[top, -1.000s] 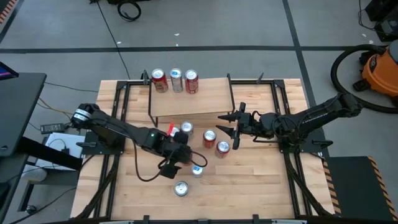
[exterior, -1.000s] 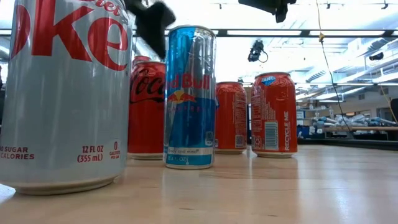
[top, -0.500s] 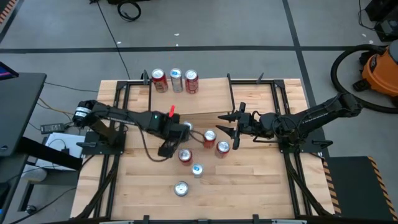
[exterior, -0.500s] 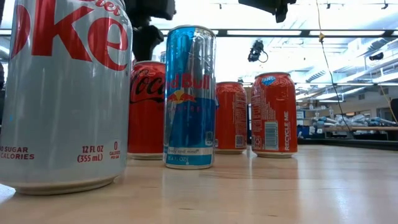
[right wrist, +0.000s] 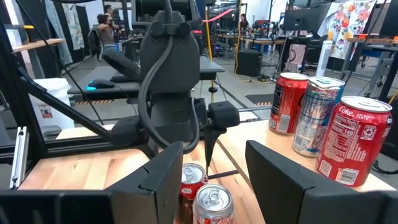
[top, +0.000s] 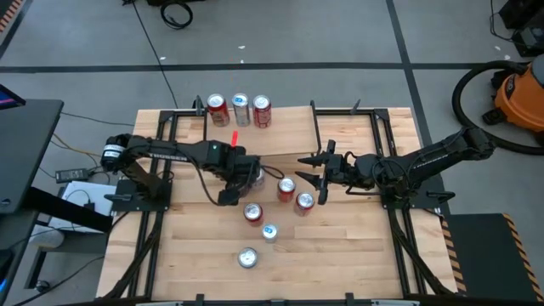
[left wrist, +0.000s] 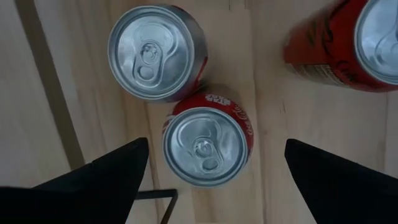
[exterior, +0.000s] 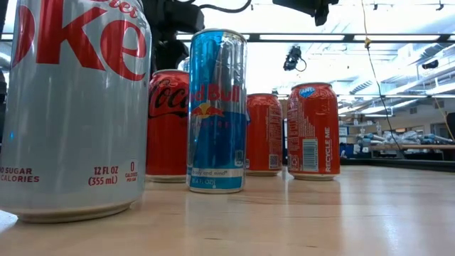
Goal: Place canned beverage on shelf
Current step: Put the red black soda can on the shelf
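1. Your shelf (top: 276,134) stands at the table's far edge, with three cans (top: 240,110) in a row on its left end (two red, one silver between).
2. Just in front of it, your left gripper (top: 246,174) hangs spread wide over a red can (left wrist: 208,146), not touching it; a silver-sided can (left wrist: 155,52) stands against that one.
3. Your right gripper (top: 316,172) waits near the shelf's right front, holding nothing; its fingers stand part open.

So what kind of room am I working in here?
Likely a robotics lab or workshop: a wooden table on bare concrete, an orange shop vacuum nearby, and desks with monitors and people beyond.
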`<state>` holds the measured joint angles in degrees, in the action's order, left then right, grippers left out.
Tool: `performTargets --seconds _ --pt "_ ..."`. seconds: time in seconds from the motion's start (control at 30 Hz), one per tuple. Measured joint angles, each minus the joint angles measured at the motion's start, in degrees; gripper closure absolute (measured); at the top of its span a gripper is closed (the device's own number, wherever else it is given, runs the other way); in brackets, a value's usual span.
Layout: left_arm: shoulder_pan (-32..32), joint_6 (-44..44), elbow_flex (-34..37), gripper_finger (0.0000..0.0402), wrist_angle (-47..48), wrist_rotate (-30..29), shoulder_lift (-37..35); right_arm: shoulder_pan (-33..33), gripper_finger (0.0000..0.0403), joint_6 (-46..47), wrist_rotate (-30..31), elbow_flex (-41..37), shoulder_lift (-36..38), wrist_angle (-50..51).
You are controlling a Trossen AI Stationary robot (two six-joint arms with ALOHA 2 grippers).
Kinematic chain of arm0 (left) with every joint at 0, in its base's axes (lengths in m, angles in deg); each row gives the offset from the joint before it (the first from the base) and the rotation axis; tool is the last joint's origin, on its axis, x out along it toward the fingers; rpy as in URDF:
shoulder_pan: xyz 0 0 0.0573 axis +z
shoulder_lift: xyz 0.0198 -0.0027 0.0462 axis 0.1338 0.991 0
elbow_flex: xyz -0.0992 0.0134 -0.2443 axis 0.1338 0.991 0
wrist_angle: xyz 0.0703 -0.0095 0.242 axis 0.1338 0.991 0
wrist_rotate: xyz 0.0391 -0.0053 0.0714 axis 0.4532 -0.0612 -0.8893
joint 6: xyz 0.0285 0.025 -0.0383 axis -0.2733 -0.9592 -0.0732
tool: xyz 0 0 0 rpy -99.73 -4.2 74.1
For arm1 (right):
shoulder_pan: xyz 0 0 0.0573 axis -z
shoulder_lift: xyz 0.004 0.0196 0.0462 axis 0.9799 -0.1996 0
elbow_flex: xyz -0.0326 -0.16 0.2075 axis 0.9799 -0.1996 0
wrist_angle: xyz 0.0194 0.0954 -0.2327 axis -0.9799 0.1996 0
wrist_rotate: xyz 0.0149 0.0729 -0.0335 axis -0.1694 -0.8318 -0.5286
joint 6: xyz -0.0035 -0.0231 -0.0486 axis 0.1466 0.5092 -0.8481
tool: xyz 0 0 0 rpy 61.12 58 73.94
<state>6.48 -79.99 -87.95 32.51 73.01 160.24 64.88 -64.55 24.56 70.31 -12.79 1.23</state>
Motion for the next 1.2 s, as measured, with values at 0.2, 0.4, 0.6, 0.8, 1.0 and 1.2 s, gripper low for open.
performTargets --seconds 0.2,0.4,0.6,0.8,1.0,1.2 --pt "1.58 0.28 0.13 0.0012 -0.23 2.33 0.09 -0.22 0.0218 0.02 -0.03 0.00 0.00 -0.02" --pt "2.61 0.02 6.39 0.0012 -3.32 2.51 0.13 -0.24 0.0218 0.02 -0.05 0.00 0.00 -0.04" --pt "2.96 0.37 9.40 0.0012 -6.13 2.54 0.11 -0.22 0.0218 0.02 -0.05 0.00 0.00 -0.18" --pt "2.19 3.71 10.01 0.0012 -7.46 2.93 0.13 -0.22 0.0218 -0.02 -0.05 0.00 0.00 -0.44" --pt "1.60 8.67 10.03 0.0023 -8.69 2.90 0.13 -0.22 0.0218 -0.02 -0.05 0.00 0.00 -0.42" --pt "1.62 10.82 10.03 0.0074 -8.69 2.91 0.11 -0.22 0.0218 -0.02 -0.05 0.00 0.00 -0.44"
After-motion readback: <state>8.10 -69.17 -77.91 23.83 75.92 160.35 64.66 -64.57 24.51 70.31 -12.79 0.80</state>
